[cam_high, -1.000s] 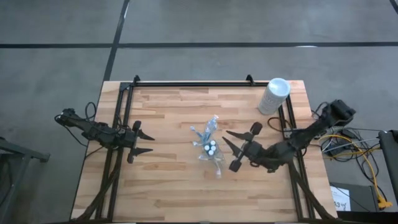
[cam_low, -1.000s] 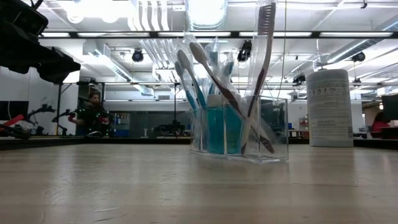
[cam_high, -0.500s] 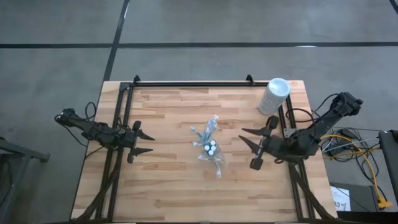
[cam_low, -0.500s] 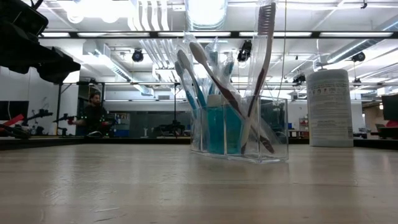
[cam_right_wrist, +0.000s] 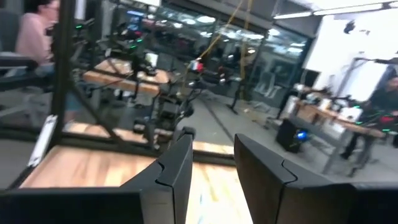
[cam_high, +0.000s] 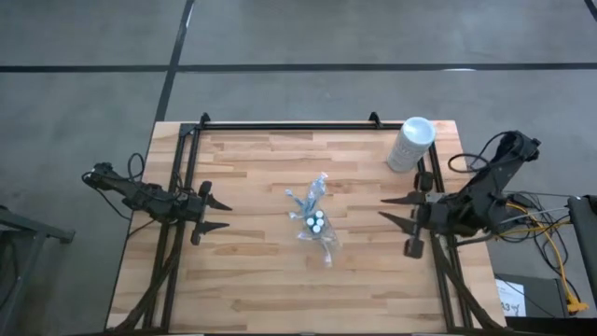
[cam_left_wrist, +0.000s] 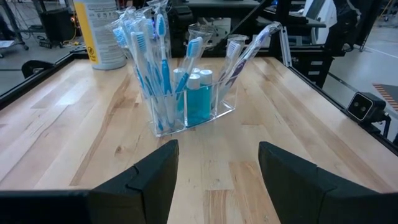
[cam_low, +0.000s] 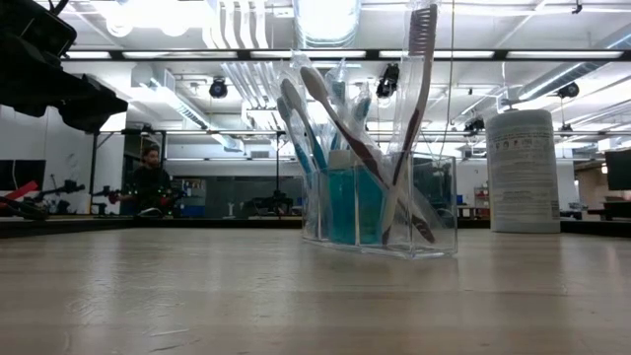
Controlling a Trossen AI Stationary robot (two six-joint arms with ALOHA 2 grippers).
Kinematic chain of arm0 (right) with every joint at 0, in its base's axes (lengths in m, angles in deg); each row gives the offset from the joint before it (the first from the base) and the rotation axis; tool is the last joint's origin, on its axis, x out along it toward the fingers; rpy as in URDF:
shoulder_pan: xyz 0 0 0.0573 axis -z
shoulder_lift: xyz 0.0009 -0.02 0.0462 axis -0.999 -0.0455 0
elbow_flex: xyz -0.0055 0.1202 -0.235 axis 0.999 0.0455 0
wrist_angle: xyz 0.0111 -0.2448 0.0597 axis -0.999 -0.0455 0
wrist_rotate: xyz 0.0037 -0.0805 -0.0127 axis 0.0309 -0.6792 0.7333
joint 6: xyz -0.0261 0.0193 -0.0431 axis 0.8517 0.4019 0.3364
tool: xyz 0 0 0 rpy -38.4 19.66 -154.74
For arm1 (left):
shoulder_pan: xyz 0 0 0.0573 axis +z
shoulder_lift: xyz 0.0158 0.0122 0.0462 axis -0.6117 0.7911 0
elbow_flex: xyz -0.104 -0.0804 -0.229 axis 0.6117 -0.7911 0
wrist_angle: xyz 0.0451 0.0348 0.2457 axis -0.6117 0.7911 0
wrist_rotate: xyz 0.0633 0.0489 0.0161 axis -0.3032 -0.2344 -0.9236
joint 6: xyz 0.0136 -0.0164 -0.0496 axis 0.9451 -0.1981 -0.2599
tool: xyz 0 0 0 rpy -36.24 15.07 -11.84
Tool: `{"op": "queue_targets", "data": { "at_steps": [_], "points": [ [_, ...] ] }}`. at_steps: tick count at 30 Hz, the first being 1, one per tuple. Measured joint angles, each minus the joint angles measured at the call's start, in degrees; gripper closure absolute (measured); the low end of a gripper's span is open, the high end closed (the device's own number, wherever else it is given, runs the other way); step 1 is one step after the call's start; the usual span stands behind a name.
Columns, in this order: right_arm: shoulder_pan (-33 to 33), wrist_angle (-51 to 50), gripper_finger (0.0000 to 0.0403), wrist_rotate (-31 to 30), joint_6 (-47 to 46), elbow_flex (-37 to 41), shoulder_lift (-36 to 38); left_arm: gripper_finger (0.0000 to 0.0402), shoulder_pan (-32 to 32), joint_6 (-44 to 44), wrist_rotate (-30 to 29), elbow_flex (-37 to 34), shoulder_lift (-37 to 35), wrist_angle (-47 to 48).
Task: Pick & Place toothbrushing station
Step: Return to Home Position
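Blue tubes (cam_low: 347, 202) full-length, low view

Bare bench (cam_high: 252, 280) lies free all round the clear organizer (cam_left_wrist: 219, 109) of upright toothbrushes (cam_left_wrist: 142, 53) at its middle, the spread left pincer (cam_high: 224, 216) and right pincer (cam_high: 382, 209) flanking well apart, a tall white cylinder (cam_high: 410, 143) cornering the right side.

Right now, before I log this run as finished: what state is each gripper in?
Left gripper: open, holding nothing.
Right gripper: open, holding nothing.
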Motion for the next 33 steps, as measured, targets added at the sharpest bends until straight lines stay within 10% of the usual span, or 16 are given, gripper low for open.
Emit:
{"op": "queue_targets", "data": {
  "at_steps": [17,33],
  "points": [
    [-8.10,-17.59,0.0317,7.58,-11.48,5.62,20.22,0.0174,0.00,0.01,0.00,0.00,0.00,0.00],
    [-6.56,5.49,0.0316,12.33,-3.47,21.81,29.47,0.0174,0.02,0.01,0.00,0.00,0.01,0.02]
  ]
}}
